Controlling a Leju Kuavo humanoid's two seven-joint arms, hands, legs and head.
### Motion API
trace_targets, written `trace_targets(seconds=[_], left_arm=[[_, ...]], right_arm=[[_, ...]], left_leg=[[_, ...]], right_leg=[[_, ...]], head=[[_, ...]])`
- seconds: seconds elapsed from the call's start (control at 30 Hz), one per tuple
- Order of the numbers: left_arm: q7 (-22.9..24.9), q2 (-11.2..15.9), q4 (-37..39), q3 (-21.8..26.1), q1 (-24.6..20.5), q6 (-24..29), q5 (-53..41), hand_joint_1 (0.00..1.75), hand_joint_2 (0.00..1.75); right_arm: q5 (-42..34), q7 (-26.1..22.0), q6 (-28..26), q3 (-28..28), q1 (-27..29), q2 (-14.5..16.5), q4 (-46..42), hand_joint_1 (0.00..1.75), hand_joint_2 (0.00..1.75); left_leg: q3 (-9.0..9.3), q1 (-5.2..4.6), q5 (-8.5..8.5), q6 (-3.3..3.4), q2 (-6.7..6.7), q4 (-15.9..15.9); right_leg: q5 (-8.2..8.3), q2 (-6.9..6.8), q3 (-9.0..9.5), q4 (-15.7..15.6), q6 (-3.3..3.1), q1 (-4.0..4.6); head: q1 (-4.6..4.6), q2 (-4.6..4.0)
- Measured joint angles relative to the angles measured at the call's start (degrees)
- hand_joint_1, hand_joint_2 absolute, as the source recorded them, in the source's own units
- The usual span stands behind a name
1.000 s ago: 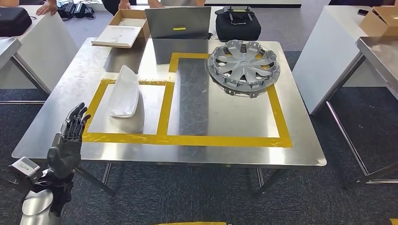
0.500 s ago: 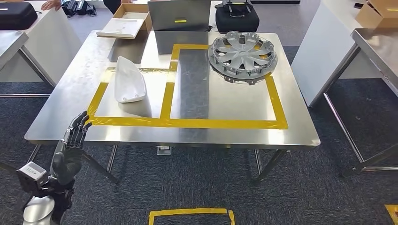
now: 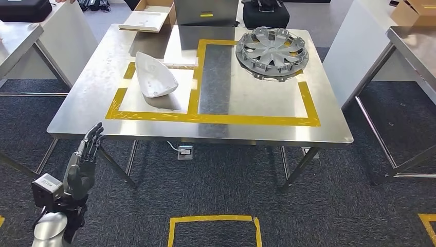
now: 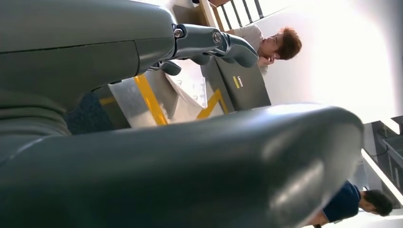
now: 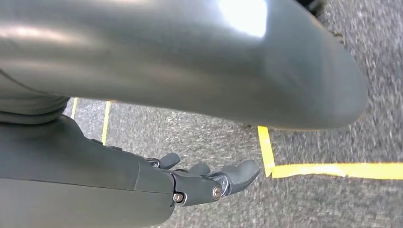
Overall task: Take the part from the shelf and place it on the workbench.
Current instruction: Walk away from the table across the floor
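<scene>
A white curved shell part (image 3: 155, 80) lies on the steel workbench (image 3: 77, 108), inside the left yellow-taped rectangle. A grey wheel cover (image 3: 272, 52) sits in the far right corner of the larger taped area. My left hand (image 3: 83, 160) is raised in front of the table's near left edge, fingers straight and apart, holding nothing. In the left wrist view the white part (image 4: 190, 85) shows beyond my left hand (image 4: 209, 45). My right hand (image 5: 209, 180) hangs over the carpet, fingers loosely extended and empty.
A cardboard box (image 3: 151, 15), a laptop (image 3: 208, 11) and a black bag (image 3: 265, 13) stand at the table's far edge. Other tables stand at left (image 3: 18, 41) and right (image 3: 416, 46). A yellow tape square (image 3: 213, 231) marks the carpet near me. People are at the far side.
The camera has backed away from the workbench, so the table looks farther and more carpet shows. My left hand has dropped a little, still empty.
</scene>
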Motion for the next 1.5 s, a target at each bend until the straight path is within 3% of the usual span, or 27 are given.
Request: trace_targets(seconds=[0.03,0.1,0.13,0.2,0.27,0.3,0.33,0.4,0.43,0.47,0.53,0.6,0.67,0.77,0.8,0.87,0.9,0.97,1.03,1.13,1.2,1.27,1.3,1.33,1.4,1.43,1.5], left_arm=[[0.01,-0.04,0.33,0.01,-0.03,0.22,-0.29,0.00,0.00],[0.00,-0.05,1.19,0.08,-0.03,0.63,-0.71,0.00,0.00],[0.01,-0.04,1.77,0.17,-0.01,0.85,-0.92,0.00,0.00],[0.02,-0.02,3.15,0.39,0.01,1.31,-1.28,0.00,0.00],[0.04,-0.03,4.82,0.57,0.05,1.64,-1.58,0.00,0.00],[0.04,-0.03,5.71,0.65,0.07,1.80,-1.77,0.00,0.00],[0.05,-0.04,6.65,0.70,0.08,1.98,-2.04,0.00,0.00],[0.05,-0.08,8.57,0.76,-0.01,2.33,-2.73,0.00,0.00],[0.06,-0.13,9.59,0.76,-0.17,2.53,-3.15,0.00,0.00],[0.04,-0.19,10.64,0.76,-0.33,2.72,-3.56,0.00,0.00],[-0.02,-0.32,12.78,0.81,-0.59,3.07,-4.29,0.00,0.00],[-0.06,-0.42,15.04,0.85,-0.84,3.38,-4.70,0.00,0.00],[-0.03,-0.49,17.31,0.85,-1.53,3.82,-4.94,0.00,0.00],[-0.04,-0.57,20.66,0.85,-2.69,4.50,-5.20,0.00,0.00],[-0.04,-0.59,21.96,0.85,-2.95,4.63,-5.19,0.00,0.00],[-0.03,-0.58,24.65,0.85,-3.29,4.91,-5.04,0.00,0.00],[-0.03,-0.57,26.08,0.85,-3.47,5.13,-4.93,0.00,0.00],[-0.05,-0.57,28.66,0.85,-4.06,5.85,-4.85,0.00,0.00],[-0.06,-0.57,31.59,0.85,-4.79,6.67,-5.08,0.00,0.00],[-0.05,-0.55,36.20,0.85,-5.31,8.10,-6.34,0.00,0.00],[-0.02,-0.49,40.22,0.84,-5.68,9.66,-7.47,0.00,0.00],[-0.01,-0.46,44.26,0.83,-6.11,10.99,-8.33,0.00,0.00],[-0.01,-0.46,46.25,0.82,-6.34,11.51,-8.66,0.00,0.00],[-0.01,-0.46,48.27,0.81,-6.59,11.91,-9.03,0.00,0.00],[0.08,-0.47,52.23,0.76,-7.08,12.62,-9.58,0.00,0.00],[0.26,-0.46,54.18,0.74,-7.37,12.92,-9.80,0.00,0.00],[0.80,-0.27,58.15,0.72,-7.91,13.54,-10.14,0.00,0.00]], right_arm=[[0.10,-0.04,0.19,0.00,-0.08,-0.11,-0.02,0.00,0.00],[0.31,0.04,0.56,0.00,-0.07,-0.14,-0.02,0.00,0.00],[0.38,0.14,0.68,0.00,-0.07,-0.16,-0.02,0.00,0.00],[0.30,0.33,0.76,0.00,-0.04,-0.20,-0.02,0.00,0.00],[0.15,0.54,0.76,0.00,0.03,-0.21,-0.02,0.00,0.00],[0.09,0.62,0.75,0.00,0.06,-0.21,-0.02,0.00,0.00],[0.04,0.69,0.73,0.00,0.09,-0.20,-0.02,0.00,0.00],[-0.13,0.74,0.54,-0.01,0.18,-0.19,-0.02,0.00,0.00],[-0.31,0.73,0.29,-0.02,0.22,-0.24,-0.04,0.00,0.00],[-0.54,0.70,0.01,-0.04,0.23,-0.27,-0.05,0.00,0.00],[-1.02,0.62,-0.49,-0.16,0.17,-0.32,-0.08,0.00,0.00],[-1.30,0.53,-0.61,-0.49,0.23,-0.29,-0.08,0.00,0.00],[-1.45,0.41,-0.60,-0.88,0.45,-0.29,-0.08,0.00,0.00],[-1.62,0.21,-0.59,-1.17,0.66,-0.29,-0.07,0.00,0.00],[-1.71,0.18,-0.59,-1.27,0.67,-0.29,-0.07,0.00,0.00],[-1.88,0.18,-0.59,-1.45,0.67,-0.29,-0.07,0.00,0.00],[-1.96,0.26,-0.59,-1.51,0.66,-0.29,-0.07,0.00,0.00],[-2.14,0.50,-0.65,-1.67,0.56,-0.31,-0.08,0.00,0.00],[-2.28,0.70,-0.75,-2.01,0.52,-0.33,-0.09,0.00,0.00],[-2.29,0.89,-0.90,-2.46,0.60,-0.30,-0.08,0.00,0.00],[-2.29,0.97,-1.09,-2.56,0.61,-0.23,-0.07,0.00,0.00],[-2.28,1.03,-1.26,-2.69,0.70,-0.17,-0.07,0.00,0.00],[-2.27,1.05,-1.30,-2.75,0.76,-0.14,-0.07,0.00,0.00],[-2.26,1.07,-1.30,-2.80,0.80,-0.10,-0.07,0.00,0.00],[-2.19,1.10,-1.31,-2.84,0.82,-0.04,-0.07,0.00,0.00],[-2.09,1.11,-1.34,-2.85,0.80,0.01,-0.07,0.00,0.00],[-1.79,1.22,-1.47,-2.85,0.76,0.20,-0.07,0.00,0.00]], left_leg=[[-0.05,0.08,0.56,-0.34,0.03,-0.22],[-0.21,0.21,1.33,-1.02,-0.10,-0.62],[-0.56,0.21,0.54,-1.30,-0.20,-0.17],[-1.86,0.36,-4.18,-1.84,-0.30,3.81],[-3.37,0.63,-9.25,-2.52,-0.29,10.88],[-3.61,0.79,-9.91,-2.85,-0.29,13.76],[-3.15,0.96,-9.13,-3.19,-0.26,15.18],[0.54,1.41,-5.83,-3.87,-0.06,12.46],[3.54,1.54,-5.61,-4.23,0.09,8.76],[6.17,1.54,-6.19,-4.06,0.15,5.12],[8.63,1.29,-8.21,-3.14,0.17,0.73],[7.88,1.15,-7.81,-1.68,0.20,0.51],[6.66,1.19,-6.62,-0.53,0.28,0.57],[4.02,1.10,-4.33,0.17,0.18,0.58],[3.05,1.02,-3.53,0.19,0.10,0.62],[1.06,0.92,-1.96,0.04,-0.01,0.71],[0.14,0.91,-1.21,-0.11,-0.07,0.73],[-1.20,0.92,0.16,-0.55,-0.20,0.76],[-1.58,1.04,1.51,-1.26,-0.28,0.40],[-1.66,1.25,2.94,-2.43,-0.41,-0.55],[-2.48,1.26,-0.51,-2.86,-0.49,1.56],[-3.70,1.25,-7.06,-3.10,-0.48,8.01],[-4.09,1.24,-9.18,-3.23,-0.48,11.76],[-4.03,1.23,-9.73,-3.31,-0.48,14.72],[-1.70,1.19,-7.21,-3.21,-0.47,15.88],[0.93,1.15,-5.83,-3.02,-0.43,13.57],[7.55,0.85,-6.99,-2.42,-0.15,5.16]], right_leg=[[-0.30,-0.03,0.66,-1.43,-0.19,0.19],[0.91,-0.26,0.25,-2.19,-0.39,0.14],[1.64,-0.50,-0.16,-2.53,-0.65,-0.05],[3.15,-1.12,-1.47,-2.93,-1.07,-0.44],[4.45,-1.71,-3.24,-2.77,-1.17,-0.52],[5.07,-2.09,-4.20,-2.59,-1.07,-0.59],[5.64,-2.53,-5.25,-2.29,-0.90,-0.71],[6.54,-3.21,-7.43,-1.29,-0.29,-1.10],[6.89,-3.46,-8.47,-0.62,0.12,-1.22],[7.19,-3.60,-9.25,0.02,0.53,-1.26],[7.91,-3.85,-9.95,0.75,1.23,-1.16],[8.64,-3.74,-10.05,0.76,1.98,-1.31],[6.17,-2.46,-10.87,2.36,2.80,-1.59],[-2.43,-0.55,-13.21,11.37,3.30,-1.66],[-3.70,-0.43,-13.51,14.38,3.27,-1.64],[-2.23,-0.38,-11.82,16.04,3.00,-1.58],[-0.56,-0.33,-9.53,14.03,2.74,-1.55],[0.22,0.00,-3.17,5.86,2.03,-1.35],[-0.91,0.28,0.61,-0.09,1.44,-0.93],[0.33,0.11,0.07,-1.43,0.35,-0.73],[2.10,-0.12,-1.41,-1.90,-0.54,-0.96],[3.68,-0.27,-3.26,-1.93,-0.97,-0.85],[4.47,-0.36,-4.26,-1.87,-1.02,-0.74],[5.28,-0.47,-5.32,-1.77,-1.03,-0.63],[6.73,-0.67,-7.48,-1.41,-0.91,-0.50],[7.34,-0.75,-8.42,-1.09,-0.77,-0.47],[8.21,-0.85,-9.74,-0.27,-0.34,-0.35]], head=[[0.06,0.00],[0.23,0.00],[0.20,0.00],[-0.14,0.00],[-0.45,0.00],[-0.50,0.00],[-0.54,0.00],[-0.63,0.00],[-0.78,0.00],[-0.90,0.00],[-0.97,0.00],[-0.81,0.00],[-0.70,0.00],[-0.29,0.00],[-0.22,0.00],[-0.18,0.00],[-0.17,0.00],[-0.16,0.00],[-0.18,0.00],[0.02,0.00],[-0.26,0.00],[-0.69,0.00],[-0.85,0.00],[-0.89,0.00],[-0.96,0.00],[-0.99,0.00],[-1.09,0.00]])
